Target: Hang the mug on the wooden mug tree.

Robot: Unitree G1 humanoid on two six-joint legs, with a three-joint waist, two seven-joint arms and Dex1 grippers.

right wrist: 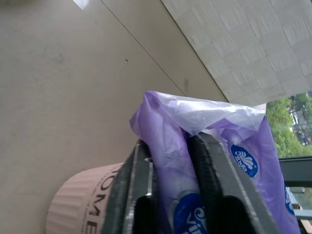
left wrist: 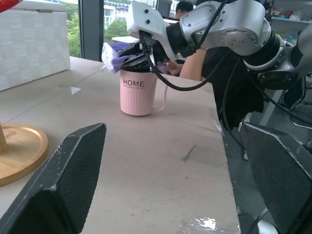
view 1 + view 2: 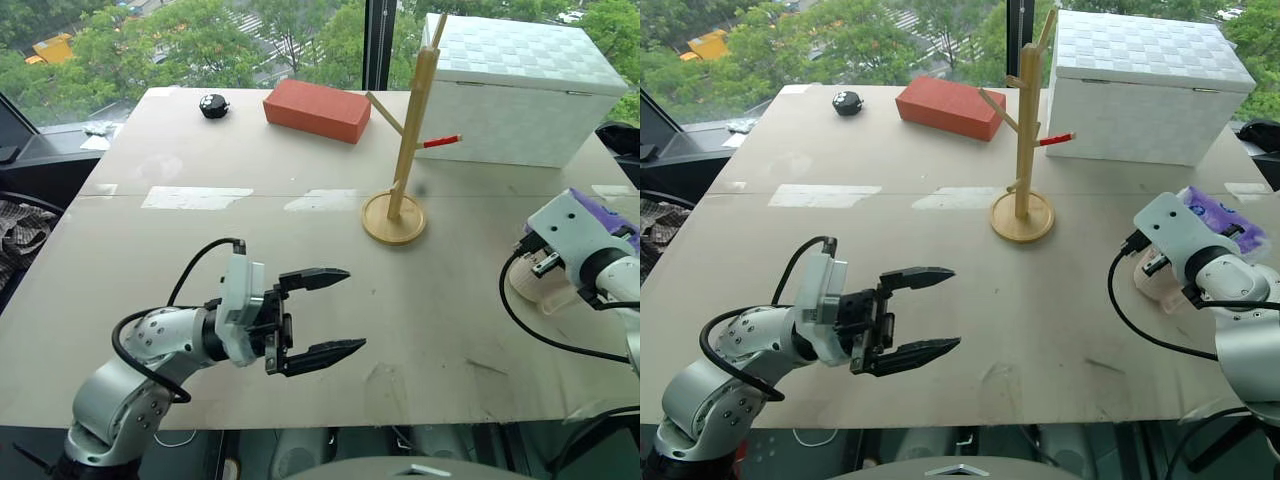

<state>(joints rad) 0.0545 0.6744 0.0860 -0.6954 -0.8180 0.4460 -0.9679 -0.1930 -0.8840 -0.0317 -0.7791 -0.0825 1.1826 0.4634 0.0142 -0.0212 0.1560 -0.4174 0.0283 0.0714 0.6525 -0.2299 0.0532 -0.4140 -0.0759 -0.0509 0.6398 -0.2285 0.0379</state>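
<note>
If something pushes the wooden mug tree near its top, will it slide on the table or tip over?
The wooden mug tree would probably tip rather than slide, because its pole is tall and its round base looks narrow. Weight hung on one angled peg may pull it towards that side. It seems stiff and fairly light, being thin wood.

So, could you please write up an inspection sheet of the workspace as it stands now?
Surface: pale table, taped patches, scuffed.
Job's things: mug upright at the table's right edge; wooden mug tree upright, pegs bare.
Clutter: red brick, small black object, white box, purple packet by the mug.
Grippers: left gripper open, holding nothing; right gripper shut at the mug's rim, holding the packet.
Cables: black cable looped at each wrist.
Surroundings: window, trees; a person beyond the table.
</note>
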